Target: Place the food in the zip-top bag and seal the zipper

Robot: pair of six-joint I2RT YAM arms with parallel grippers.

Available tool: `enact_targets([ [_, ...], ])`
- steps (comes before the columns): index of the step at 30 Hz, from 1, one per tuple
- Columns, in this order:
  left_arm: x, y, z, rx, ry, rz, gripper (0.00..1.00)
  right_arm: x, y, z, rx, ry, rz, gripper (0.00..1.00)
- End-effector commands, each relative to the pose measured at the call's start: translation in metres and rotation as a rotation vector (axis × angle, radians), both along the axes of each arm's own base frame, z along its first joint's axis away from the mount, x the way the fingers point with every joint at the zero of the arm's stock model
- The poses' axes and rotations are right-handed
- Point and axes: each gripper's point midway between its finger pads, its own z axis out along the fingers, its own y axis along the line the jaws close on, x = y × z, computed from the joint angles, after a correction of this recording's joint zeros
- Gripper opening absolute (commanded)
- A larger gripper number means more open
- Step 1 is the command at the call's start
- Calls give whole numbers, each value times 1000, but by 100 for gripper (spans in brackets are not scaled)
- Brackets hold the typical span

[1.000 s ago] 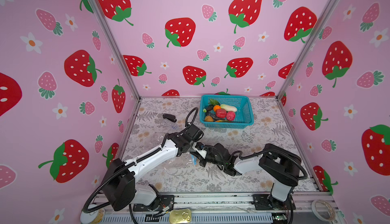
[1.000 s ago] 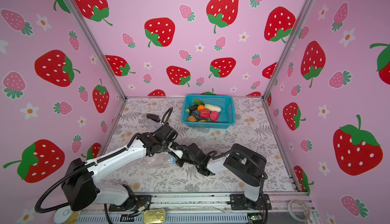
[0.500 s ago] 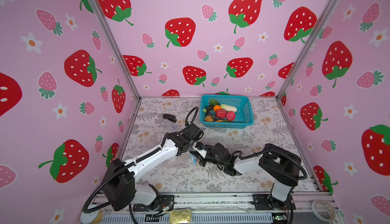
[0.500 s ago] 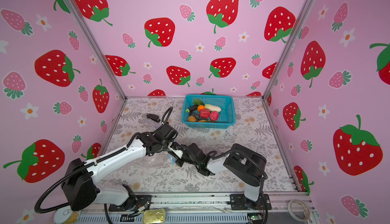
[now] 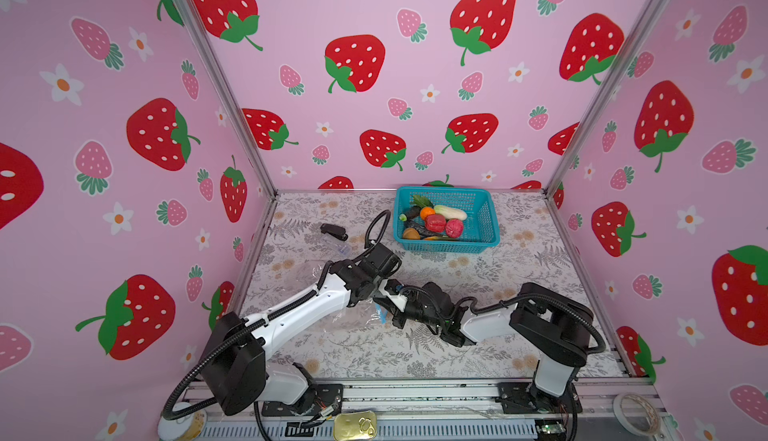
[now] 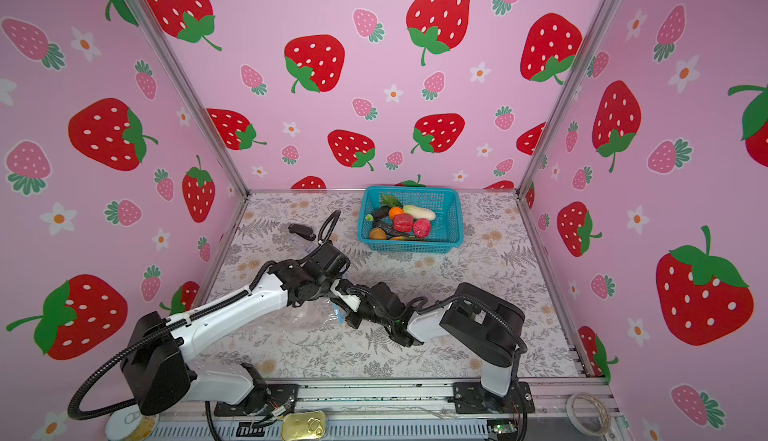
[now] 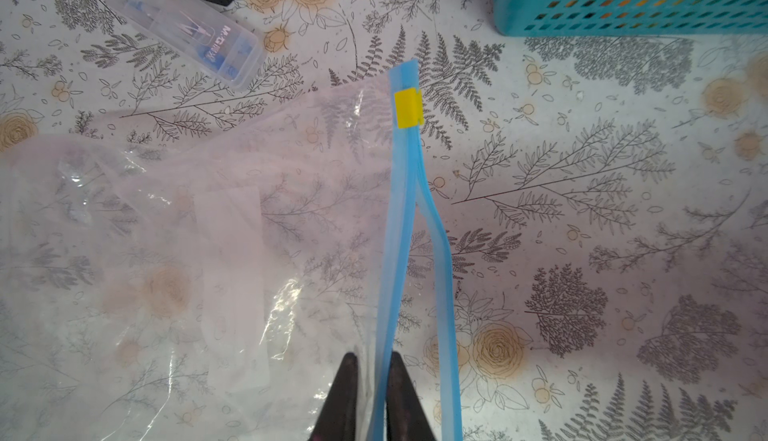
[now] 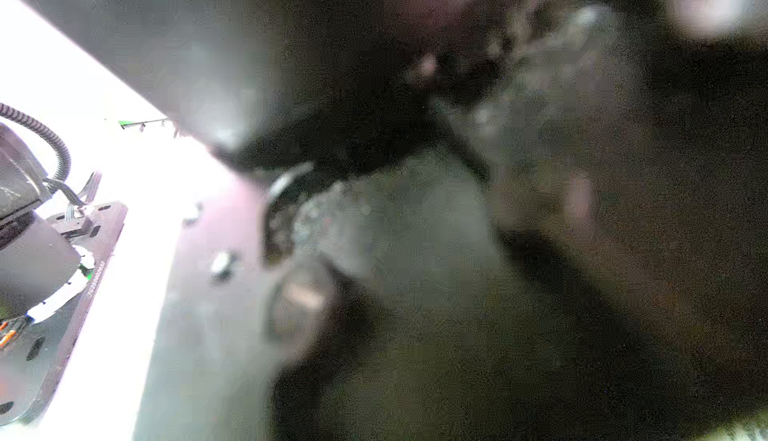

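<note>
On the floral desk [image 7: 582, 210], my left fingers [image 7: 343, 401] pinch the clear crinkly bag [image 7: 208, 210] by its light-blue zipper strip [image 7: 401, 210], right fingers [image 5: 388, 292] fully closed

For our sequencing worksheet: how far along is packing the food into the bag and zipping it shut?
Done: the bag lies flat with its zipper partly open. In hand: the left gripper straddles one lip of the opening. Left: all the food sits in the basket; it must go into the bag, then the zipper must be closed.
</note>
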Motion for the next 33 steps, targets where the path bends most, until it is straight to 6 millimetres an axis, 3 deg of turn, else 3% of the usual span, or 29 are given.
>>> enact_targets([
  [1,4,-5,16,-24,-31,10,17,-4,-5,-6,-7,24,-4,6],
  [4,4,-5,15,-27,-32,11,16,-4,-9,-1,-4,26,-18,21],
  [10,6,-7,17,-43,-40,17,16,-5,-27,8,-11,43,-56,33],
  [20,8,-13,20,-94,-55,34,16,12,-71,24,-79,64,-226,37],
  [33,8,-12,19,-180,-32,92,15,75,-114,43,-113,125,-429,37],
])
